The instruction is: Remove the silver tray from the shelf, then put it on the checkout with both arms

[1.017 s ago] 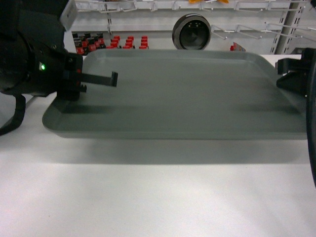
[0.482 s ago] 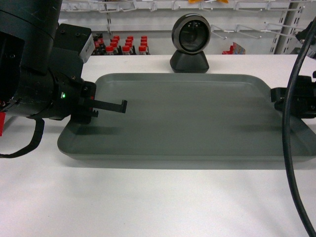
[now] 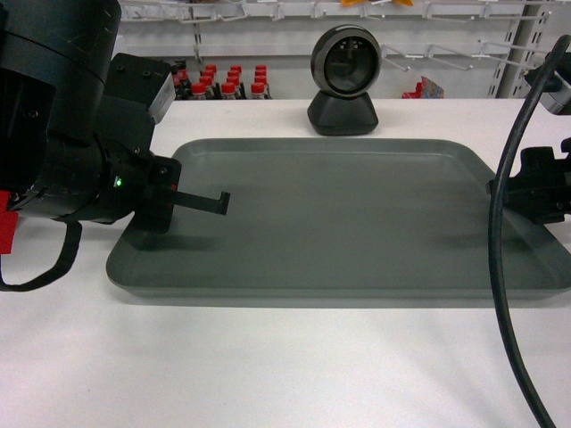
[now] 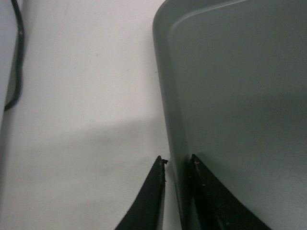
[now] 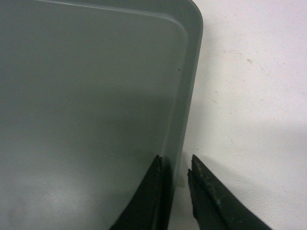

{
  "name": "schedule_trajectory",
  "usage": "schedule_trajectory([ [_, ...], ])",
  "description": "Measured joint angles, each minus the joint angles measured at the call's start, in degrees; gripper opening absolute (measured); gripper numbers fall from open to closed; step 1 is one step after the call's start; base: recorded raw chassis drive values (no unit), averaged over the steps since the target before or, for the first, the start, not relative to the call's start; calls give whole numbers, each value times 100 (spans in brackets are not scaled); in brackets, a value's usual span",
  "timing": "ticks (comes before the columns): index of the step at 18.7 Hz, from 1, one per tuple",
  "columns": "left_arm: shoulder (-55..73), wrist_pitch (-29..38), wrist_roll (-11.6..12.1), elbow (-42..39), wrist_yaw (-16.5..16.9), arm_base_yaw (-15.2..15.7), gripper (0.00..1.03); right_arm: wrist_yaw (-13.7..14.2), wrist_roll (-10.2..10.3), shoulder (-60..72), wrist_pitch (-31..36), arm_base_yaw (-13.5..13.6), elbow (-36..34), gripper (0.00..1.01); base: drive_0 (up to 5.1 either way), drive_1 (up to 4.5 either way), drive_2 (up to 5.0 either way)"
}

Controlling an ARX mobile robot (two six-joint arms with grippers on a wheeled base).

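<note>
Flat on the wide white checkout tabletop (image 3: 268, 374): the large rectangular dull grey metal tray (image 3: 348, 214) with rounded corners and low raised rim, inside bare, long side facing the head camera. At its left short edge, the black boxy left gripper (image 4: 176, 191), green light glowing on the body, one thin flat finger (image 3: 203, 201) reaching in over the tray floor. Seen from the left wrist: one finger outside the rim on the white surface, the other inside, rim between them, narrow gaps on both sides, so spread around the rim but not visibly pinching it. At the right short edge, the black right gripper (image 5: 175, 191), likewise astride the rim in the right wrist view, inner finger against the tray wall, outer finger slightly apart over the tabletop; firm clamping not confirmable. Across the right foreground, a thick black cable (image 3: 501, 267) curving down in front of the tray's right end and partly hiding the right gripper. Just behind the tray's far edge, a round black-and-silver dome-shaped device on a dark base (image 3: 344, 78), standing on the same tabletop. Further back, white store shelving (image 3: 268, 36) with wire hooks and rows of red-capped dark bottles (image 3: 223, 80).
</note>
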Motion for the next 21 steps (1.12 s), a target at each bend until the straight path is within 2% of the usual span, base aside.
schedule_trajectory([
  [1,-2,20,70,0,-77,0,24,-4,-164,0,7,-31,-4,25,0,0,0],
  [4,-74,9,188,-2,-203,48,50,57,-343,-4,17,-103,-9,51,0,0,0],
  [9,-205,59,186,-9,-332,146,94,195,-356,-17,52,-179,-39,95,0,0,0],
  [10,-205,59,177,-9,-328,149,100,199,-352,-17,55,-181,-39,100,0,0,0],
  [14,-240,107,9,-37,-66,114,98,170,-251,-17,94,-181,-70,98,0,0,0],
  [21,-625,337,-214,-48,24,129,98,140,24,-321,-26,-219,-70,98,0,0,0],
])
